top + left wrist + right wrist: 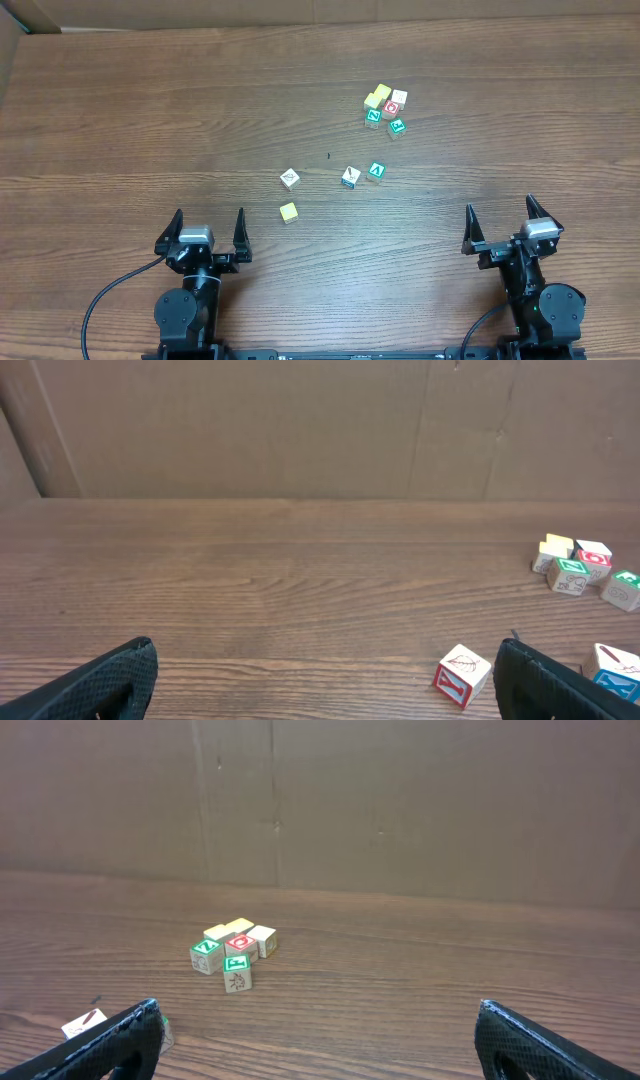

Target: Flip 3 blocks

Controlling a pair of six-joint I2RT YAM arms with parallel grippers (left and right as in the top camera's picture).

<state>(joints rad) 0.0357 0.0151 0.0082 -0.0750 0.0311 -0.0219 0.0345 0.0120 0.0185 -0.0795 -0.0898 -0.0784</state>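
Ahead of the left gripper (209, 222), jaws spread wide on nothing, and the right gripper (500, 207), just as wide and just as empty, the grained wooden table (150, 110) carries ten small square-edged wooden cubes. Four loose blocks (290, 178) lie forward and right of the left gripper: two white, one cream-yellow, one green. Further out, forward-left of the right gripper, a tight cluster (383, 95) packs six: two cream-yellow, one white, two green, and the red-faced cube (391, 108) in the middle. Most face marks are too small to read. In the left wrist view the right finger (540, 690) cuts off one block; in the right wrist view another peeks past the left finger (120, 1040). Flat brown cardboard (400, 800) backs the table
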